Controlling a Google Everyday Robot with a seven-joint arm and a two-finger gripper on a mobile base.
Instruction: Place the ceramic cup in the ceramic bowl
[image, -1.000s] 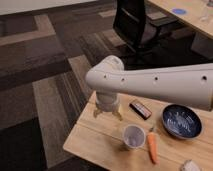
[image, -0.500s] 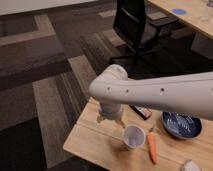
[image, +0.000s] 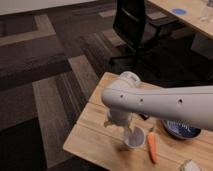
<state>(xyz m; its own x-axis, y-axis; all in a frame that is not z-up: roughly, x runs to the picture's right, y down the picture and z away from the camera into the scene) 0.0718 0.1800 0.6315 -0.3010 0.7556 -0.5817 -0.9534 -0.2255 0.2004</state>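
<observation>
Cup: ceramic cup (image: 136, 140) stood upright on wooden table (image: 92, 135), nr the front edge.
Gripper: gripper (image: 128, 132) was at the cup's left rim, approx. touching; open or closed, can't tell.
Carrot: carrot (image: 152, 147) lay just right of cup.
Bowl: ceramic bowl (image: 181, 132) sat further right, apart from cup, partly behind white arm (image: 165, 102).
Chair: black chair (image: 134, 25) stood beyond table.

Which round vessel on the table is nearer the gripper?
The white cup; the gripper hangs at its rim. The dark blue bowl lies farther off.

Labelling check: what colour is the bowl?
Dark blue, glossy round bowl, camera view; end effector at white ceramic cup.
</observation>
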